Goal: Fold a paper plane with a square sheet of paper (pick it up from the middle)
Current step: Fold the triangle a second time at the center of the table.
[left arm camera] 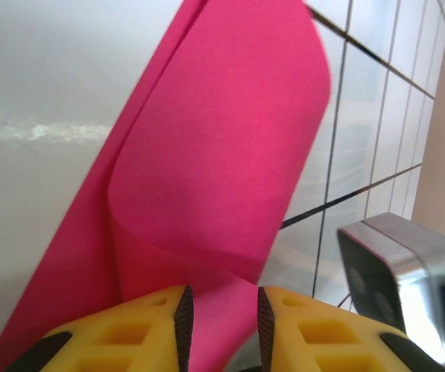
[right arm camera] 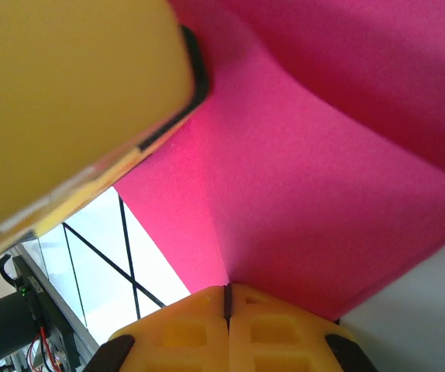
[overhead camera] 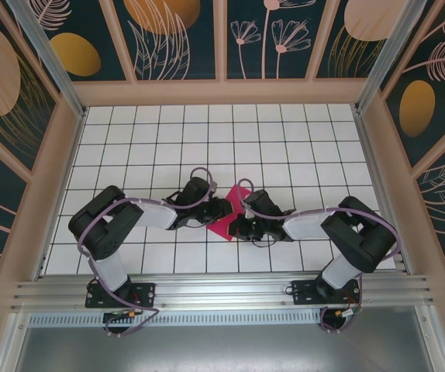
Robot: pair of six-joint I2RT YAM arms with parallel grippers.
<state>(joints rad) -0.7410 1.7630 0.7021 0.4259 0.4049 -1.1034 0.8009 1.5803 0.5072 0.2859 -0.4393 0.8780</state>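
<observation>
**Top external view.** Both arms reach inward and meet at the middle of the white tiled table (overhead camera: pixel 284 139). The square sheet of paper (overhead camera: pixel 236 194), matte magenta-pink and bent into an angular shape, sits between the left gripper (overhead camera: pixel 219 208) and the right gripper (overhead camera: pixel 242 222).

**Left wrist view.** The left gripper (left arm camera: pixel 224 310) has ribbed yellow fingers (left arm camera: pixel 145 333) that stand slightly apart. The sheet (left arm camera: pixel 222 155) passes through the gap between them, and no clamping is evident. The paper curls over itself in a soft, rounded, uncreased fold. A grey metal block (left arm camera: pixel 408 263) with a dark face lies to the right.

**Right wrist view.** The right gripper (right arm camera: pixel 226 298) has its yellow pads pressed together, pinching the sheet (right arm camera: pixel 323 194) where a faint crease runs into the seam. A broad yellow finger (right arm camera: pixel 67 101) with a black edge overlaps the paper at upper left.
</observation>
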